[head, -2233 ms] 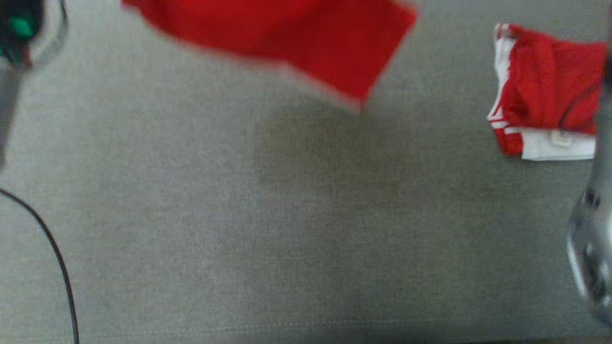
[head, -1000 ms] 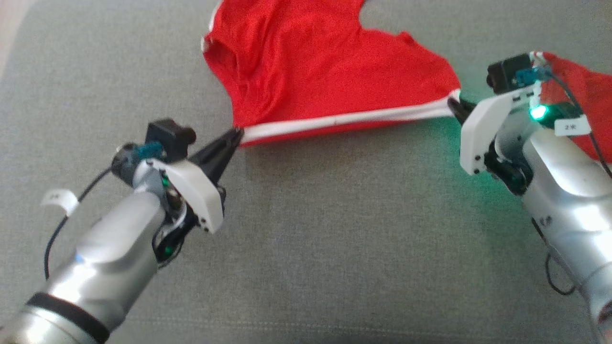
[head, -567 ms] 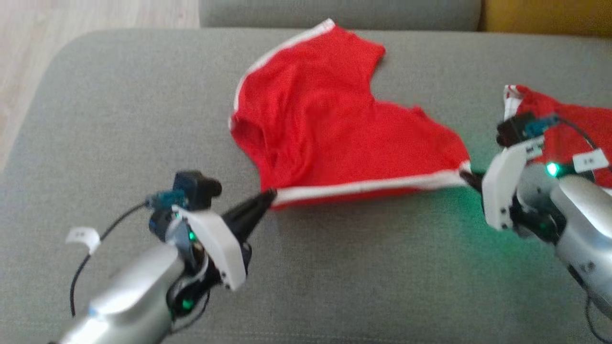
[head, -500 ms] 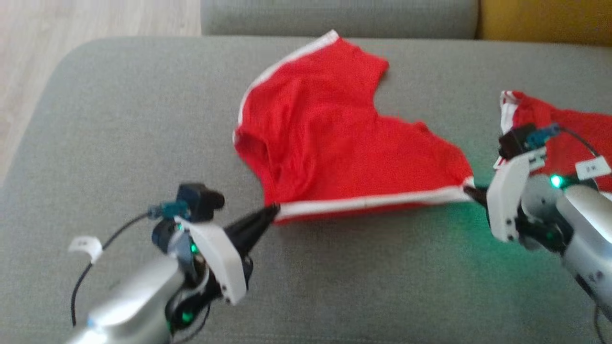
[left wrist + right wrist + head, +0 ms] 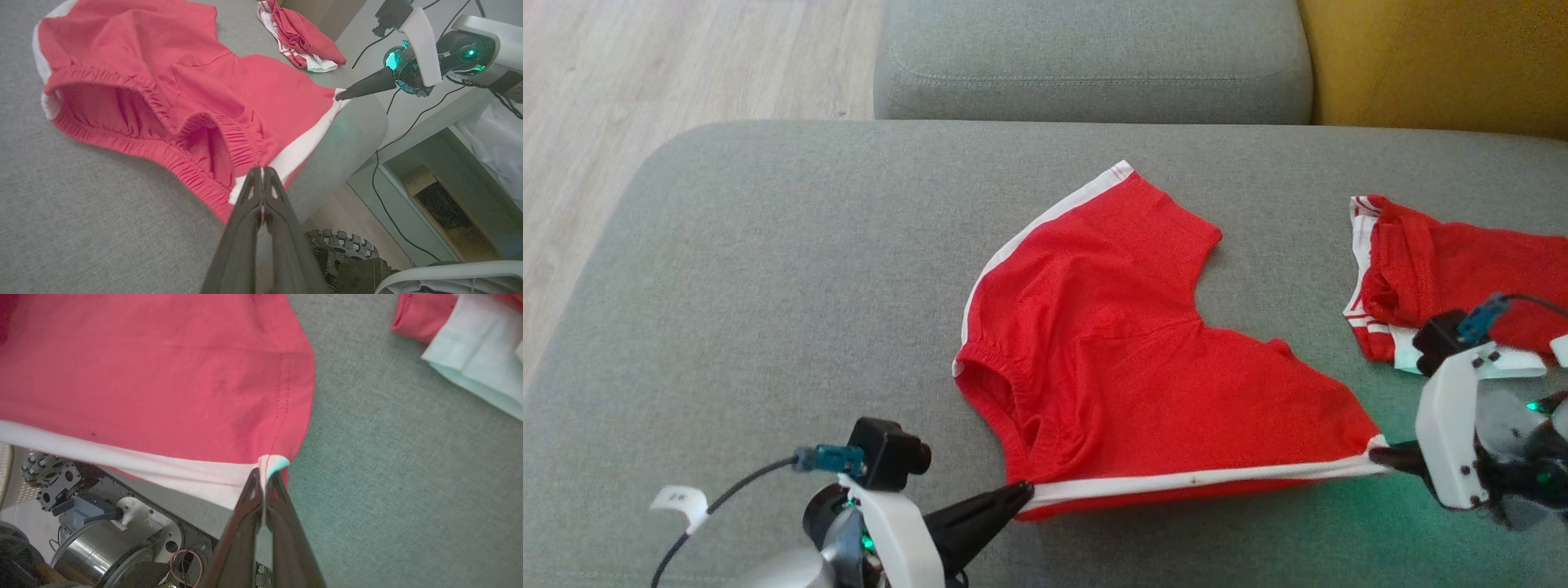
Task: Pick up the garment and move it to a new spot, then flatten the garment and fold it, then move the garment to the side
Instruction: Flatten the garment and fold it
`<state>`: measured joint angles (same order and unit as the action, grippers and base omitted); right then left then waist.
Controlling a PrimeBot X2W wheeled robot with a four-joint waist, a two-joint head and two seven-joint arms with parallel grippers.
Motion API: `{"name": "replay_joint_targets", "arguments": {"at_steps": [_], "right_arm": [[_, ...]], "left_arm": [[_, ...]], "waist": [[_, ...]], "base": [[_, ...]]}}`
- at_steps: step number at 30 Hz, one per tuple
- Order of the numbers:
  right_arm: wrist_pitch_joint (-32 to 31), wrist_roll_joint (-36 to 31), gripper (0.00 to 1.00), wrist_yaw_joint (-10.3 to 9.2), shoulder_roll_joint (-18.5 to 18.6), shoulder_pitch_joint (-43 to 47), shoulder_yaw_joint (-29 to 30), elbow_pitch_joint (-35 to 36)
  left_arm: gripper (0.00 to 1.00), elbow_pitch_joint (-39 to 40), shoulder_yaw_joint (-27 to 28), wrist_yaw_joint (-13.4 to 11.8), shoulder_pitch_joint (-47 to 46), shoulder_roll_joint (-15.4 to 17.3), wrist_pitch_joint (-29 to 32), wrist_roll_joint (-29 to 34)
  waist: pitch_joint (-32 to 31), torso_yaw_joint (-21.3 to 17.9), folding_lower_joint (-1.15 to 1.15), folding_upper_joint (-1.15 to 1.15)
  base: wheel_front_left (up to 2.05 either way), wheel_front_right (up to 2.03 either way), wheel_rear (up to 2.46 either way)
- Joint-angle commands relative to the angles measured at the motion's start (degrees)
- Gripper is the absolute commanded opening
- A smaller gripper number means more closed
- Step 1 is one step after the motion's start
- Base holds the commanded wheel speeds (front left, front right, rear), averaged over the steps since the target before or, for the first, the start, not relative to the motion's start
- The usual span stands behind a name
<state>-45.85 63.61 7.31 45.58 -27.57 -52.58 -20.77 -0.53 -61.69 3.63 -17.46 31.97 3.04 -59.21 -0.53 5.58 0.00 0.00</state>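
Left gripper (image 5: 1018, 496) and right gripper (image 5: 1386, 457) are each clamped on 1 near corner of the shorts (image 5: 1127, 351), which lie spread between them on the sofa (image 5: 768, 269). The cloth looks light and limp, so you should hold it by the stitched corners.

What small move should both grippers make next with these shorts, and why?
Probably lower both, keeping tension, until the held edge rests on the cushion. The left gripper and right gripper are each shut on an end of the white stripe, which runs taut and raised between them, while the rest of the shorts lies spread.
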Motion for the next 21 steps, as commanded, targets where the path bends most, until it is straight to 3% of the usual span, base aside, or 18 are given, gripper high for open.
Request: {"name": "replay_joint_targets", "arguments": {"at_steps": [1, 6, 14, 21], "right_arm": [[-0.39, -0.04, 0.0, 0.18, 3.19, -0.5, 2.09, 2.14], [-1.05, -1.47, 0.0, 0.18, 3.25, -1.55, 4.78, 4.2], [-1.75, -5.67, 0.0, 0.18, -0.46, -6.45, 11.64, 4.02], [-2.75, -8.08, 0.0, 0.18, -4.81, -12.13, 16.95, 0.63]], "left_arm": [[0.0, 2.57, 2.73, -0.7, -2.2, 2.45, -0.04, -0.16], [0.0, 4.32, 4.23, -1.86, -3.0, 2.62, -1.07, -0.07], [0.0, 4.72, 7.53, -3.08, -6.93, 1.1, -3.59, 0.77], [0.0, 3.27, 8.26, -1.92, -11.28, -1.62, -4.22, 1.8]], "waist": [[0.17, 0.06, 0.0, 0.0], [0.79, 0.39, 0.0, 0.0], [3.29, 2.18, 0.0, 0.0], [7.1, 4.91, 0.0, 0.0]], "base": [[0.0, 0.0, 0.0], [0.0, 0.0, 0.0], [0.0, 0.0, 0.0], [0.0, 0.0, 0.0]]}}
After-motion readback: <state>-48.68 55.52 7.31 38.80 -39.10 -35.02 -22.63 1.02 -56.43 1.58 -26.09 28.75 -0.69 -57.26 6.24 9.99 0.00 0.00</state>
